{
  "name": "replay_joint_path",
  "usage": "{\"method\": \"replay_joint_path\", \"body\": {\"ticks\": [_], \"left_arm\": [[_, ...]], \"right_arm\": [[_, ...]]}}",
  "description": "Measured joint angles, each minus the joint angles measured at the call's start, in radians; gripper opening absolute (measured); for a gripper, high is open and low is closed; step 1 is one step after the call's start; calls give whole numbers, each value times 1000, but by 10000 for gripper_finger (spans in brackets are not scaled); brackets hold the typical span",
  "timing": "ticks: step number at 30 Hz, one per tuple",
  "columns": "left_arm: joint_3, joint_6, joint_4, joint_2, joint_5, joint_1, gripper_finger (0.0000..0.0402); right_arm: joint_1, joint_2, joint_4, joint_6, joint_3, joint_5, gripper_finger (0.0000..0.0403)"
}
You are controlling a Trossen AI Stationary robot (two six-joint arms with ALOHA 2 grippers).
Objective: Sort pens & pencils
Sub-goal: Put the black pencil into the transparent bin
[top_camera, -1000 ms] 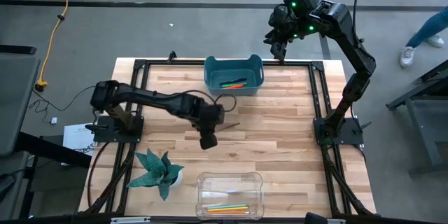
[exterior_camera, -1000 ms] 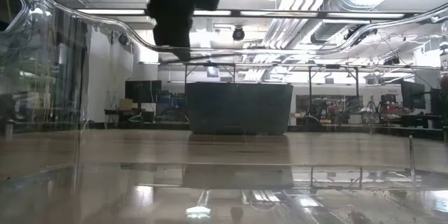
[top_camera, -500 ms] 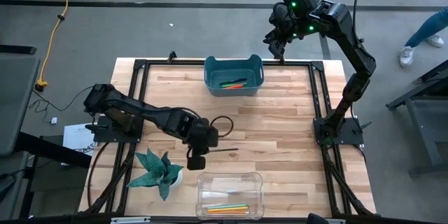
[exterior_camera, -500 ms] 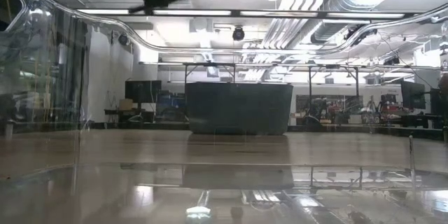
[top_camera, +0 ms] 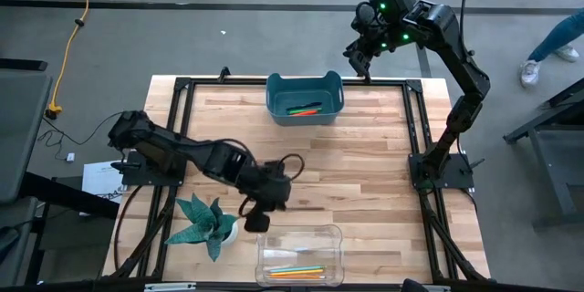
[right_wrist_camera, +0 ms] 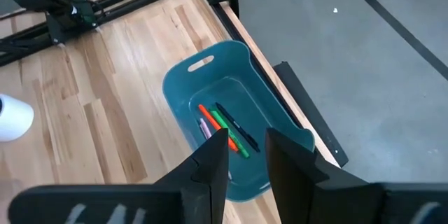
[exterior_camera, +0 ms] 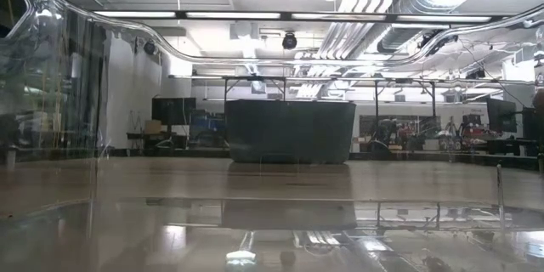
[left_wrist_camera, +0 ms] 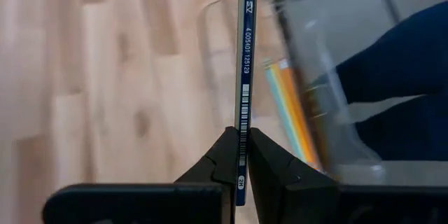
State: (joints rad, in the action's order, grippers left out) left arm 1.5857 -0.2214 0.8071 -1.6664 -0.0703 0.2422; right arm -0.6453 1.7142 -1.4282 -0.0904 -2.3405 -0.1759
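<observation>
Two arms: you have the left one reaching low across the table (top_camera: 365,173), the right one raised beyond the frame's upper edge of it.
Left end effector (left_wrist_camera: 242,155): clamped on a dark pencil (left_wrist_camera: 243,77); in the high view it sits bottom centre, just above the clear tray's (top_camera: 266,237) rim.
Dark pencil: printed digits and a barcode run along it; its far end is cut off by the wrist picture's top edge.
Clear tray: you can see orange, yellow and teal pencils (top_camera: 297,271) lying in it; in the left wrist view they blur behind the tray wall.
Right end effector (right_wrist_camera: 246,155): fingers parted, gripping nothing, held up beyond the table's back edge, to the right of the teal bin (right_wrist_camera: 183,87).
Teal bin: holds the green pen (right_wrist_camera: 231,131) and a red one (right_wrist_camera: 210,120); a dark stick and a purplish one lie alongside, hard to identify.
Low view: the right end effector shows at the top edge; otherwise you only get the bin's dark side and reflections.
Plant (top_camera: 208,221): bottom left of the table.
</observation>
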Motion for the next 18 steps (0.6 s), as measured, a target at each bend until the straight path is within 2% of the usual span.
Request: {"method": "replay_joint_path", "body": {"ticks": [5, 10, 18], "left_arm": [[1, -90, -100, -33, -5, 56, 14], [1, -167, -187, -94, -33, 94, 14], [0, -232, -182, -175, -34, 121, 14]], "right_arm": [[0, 0, -5, -20, 0, -2, 85], [0, 0, -14, -27, 0, -53, 85], [0, -1, -35, -51, 0, -65, 85]]}}
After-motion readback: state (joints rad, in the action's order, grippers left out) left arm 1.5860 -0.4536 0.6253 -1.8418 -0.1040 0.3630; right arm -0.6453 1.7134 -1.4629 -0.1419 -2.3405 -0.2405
